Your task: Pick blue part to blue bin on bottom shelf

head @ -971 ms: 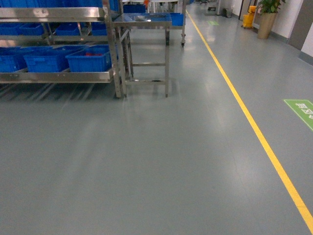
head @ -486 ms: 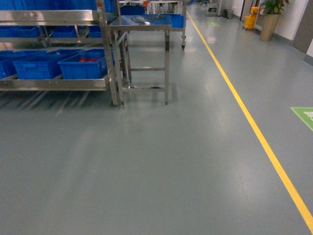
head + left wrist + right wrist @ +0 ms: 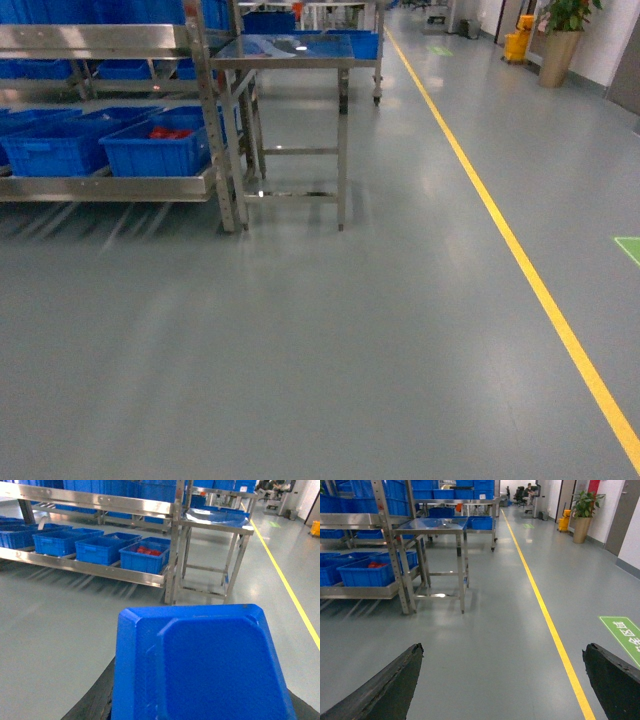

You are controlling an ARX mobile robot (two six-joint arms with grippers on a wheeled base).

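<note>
Head view shows the bottom shelf (image 3: 105, 186) and its blue bin (image 3: 155, 155) carried leftward and lower than a second ago, suggesting an approach under way, while the blue part (image 3: 200, 665) is held by the left gripper (image 3: 200, 707) and the right gripper (image 3: 502, 680) is spread wide, empty.

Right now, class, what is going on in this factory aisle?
A mobile robot stands on the grey floor, away from a steel rack. The left gripper carries a blue part; its grip is hidden. The right gripper is open and empty. Blue bins sit on the bottom shelf, the end one holding red items. Nothing is placed yet.
</note>
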